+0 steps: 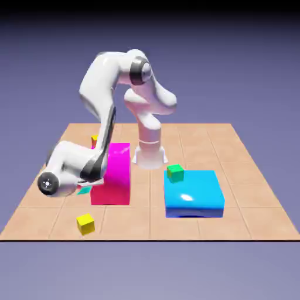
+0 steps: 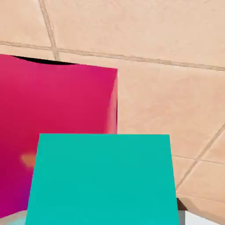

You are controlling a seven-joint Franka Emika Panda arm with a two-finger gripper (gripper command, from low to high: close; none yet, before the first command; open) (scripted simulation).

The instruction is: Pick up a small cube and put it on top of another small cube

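Presently, teal cube (image 2: 103, 178): clamped in the gripper (image 2: 101, 217), beside the magenta block (image 1: 112, 176) on the exterior view's left; whether it touches the desk (image 1: 252, 220) cannot be told.
Magenta block: the nearest hazard, standing between the teal cube and the green cube (image 1: 175, 173); a low sideways carry could strike it, knocking the teal cube askew or loose in its grip.
Green cube: the likely landing spot, perched toward the back of the blue block's (image 1: 195, 190) top; a release off centre would leave the teal cube tipping over its edge, while pressing down too hard could slide the lower cube away.
Blue block: a broad, raised platform; a descent judged for desk height would drive one cube into the other.
White arm (image 1: 96, 94): folded over the exterior view's left side; its bulk could brush the magenta block as it swings across.
Teal cube's looks: small, plain and evenly coloured, with flat faces and straight edges; one face fills the hand view's lower middle, while only a sliver shows beneath the arm in the exterior view.
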